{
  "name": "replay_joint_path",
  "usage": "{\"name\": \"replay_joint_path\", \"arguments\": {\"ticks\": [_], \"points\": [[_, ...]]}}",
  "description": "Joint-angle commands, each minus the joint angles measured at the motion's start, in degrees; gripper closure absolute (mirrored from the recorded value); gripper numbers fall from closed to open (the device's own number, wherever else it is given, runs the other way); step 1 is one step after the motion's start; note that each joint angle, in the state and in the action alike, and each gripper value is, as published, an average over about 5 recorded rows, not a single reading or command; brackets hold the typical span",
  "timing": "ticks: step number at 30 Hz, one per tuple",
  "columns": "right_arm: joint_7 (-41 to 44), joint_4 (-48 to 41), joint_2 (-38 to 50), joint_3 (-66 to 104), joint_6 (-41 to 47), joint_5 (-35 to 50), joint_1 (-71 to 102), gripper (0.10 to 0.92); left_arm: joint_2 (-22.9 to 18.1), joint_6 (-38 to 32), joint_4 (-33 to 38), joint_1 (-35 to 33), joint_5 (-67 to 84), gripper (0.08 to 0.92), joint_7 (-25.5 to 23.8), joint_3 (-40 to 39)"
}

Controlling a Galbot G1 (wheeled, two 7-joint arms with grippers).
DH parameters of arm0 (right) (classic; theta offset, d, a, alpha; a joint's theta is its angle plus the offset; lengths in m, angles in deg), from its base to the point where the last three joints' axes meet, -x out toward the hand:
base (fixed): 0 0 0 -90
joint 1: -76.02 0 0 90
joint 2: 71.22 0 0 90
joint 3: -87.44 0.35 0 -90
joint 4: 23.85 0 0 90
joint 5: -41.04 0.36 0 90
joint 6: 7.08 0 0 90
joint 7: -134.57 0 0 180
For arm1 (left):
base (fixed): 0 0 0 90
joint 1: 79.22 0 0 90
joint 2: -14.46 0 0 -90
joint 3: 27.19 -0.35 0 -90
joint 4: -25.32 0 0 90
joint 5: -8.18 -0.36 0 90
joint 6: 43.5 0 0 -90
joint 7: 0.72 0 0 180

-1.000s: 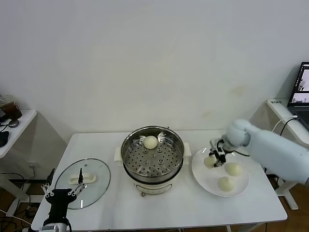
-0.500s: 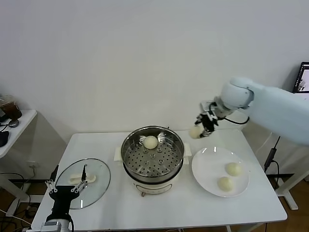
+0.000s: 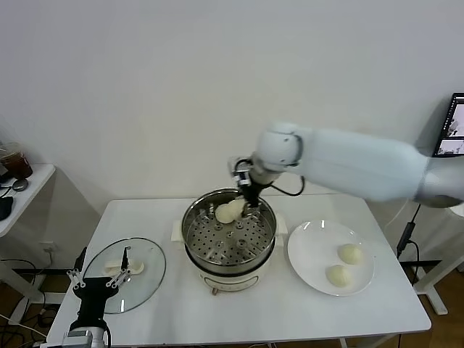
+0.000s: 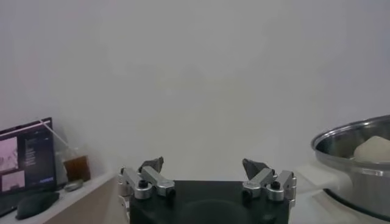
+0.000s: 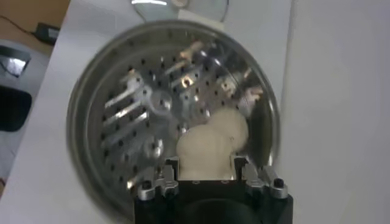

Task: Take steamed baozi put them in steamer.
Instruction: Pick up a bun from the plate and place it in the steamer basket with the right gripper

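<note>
My right gripper (image 3: pixel 243 206) hangs over the back of the steamer (image 3: pixel 196 250), shut on a cream-white baozi (image 5: pixel 205 153) held between its fingers. That baozi is held above the perforated tray, higher than a second baozi (image 5: pixel 236 126) lying at the tray's back edge. Two more baozi (image 3: pixel 351 253) (image 3: pixel 338 275) rest on the white plate (image 3: pixel 308 250) to the right of the steamer. My left gripper (image 3: pixel 98 280) is parked above the table's front left, open and empty, beside the glass lid.
The glass lid (image 3: pixel 145 272) with a white handle lies flat left of the steamer. A laptop (image 3: pixel 453 127) stands on a desk at the far right. A side table (image 3: pixel 25 190) with a cup is at the far left.
My right gripper lifted a baozi off the plate, carried it left across the steamer's rim and still holds it above the one lying inside. The left arm stayed put.
</note>
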Motion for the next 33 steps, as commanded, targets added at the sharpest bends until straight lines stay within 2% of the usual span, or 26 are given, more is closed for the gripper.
{"name": "replay_joint_path", "arguments": {"ticks": [1, 11, 26, 29, 33], "points": [[-5.33, -7.16, -13.14, -0.93, 6.36, 3.68, 6.02, 0.491, -0.26, -0.07, -0.34, 0.14, -0.23, 0.177, 0.03, 0.20], [-5.53, -12.61, -17.47, -0.39, 6.56, 1.14, 9.52, 0.491, -0.32, -0.12, -0.27, 0.38, -0.21, 0.177, 0.05, 0.42], [-5.62, -14.76, -18.04, 0.98, 6.25, -1.28, 10.53, 0.488, -0.44, -0.27, -0.13, 0.36, -0.46, 0.177, 0.13, 0.58], [-4.72, -14.05, -17.11, 1.11, 6.36, -1.62, 10.08, 0.466, -0.45, -0.25, -0.13, 0.38, -0.47, 0.177, 0.12, 0.58], [-2.30, -11.81, -14.77, 1.35, 6.37, -2.14, 8.53, 0.369, -0.43, -0.17, -0.07, 0.41, -0.52, 0.177, 0.08, 0.50]]}}
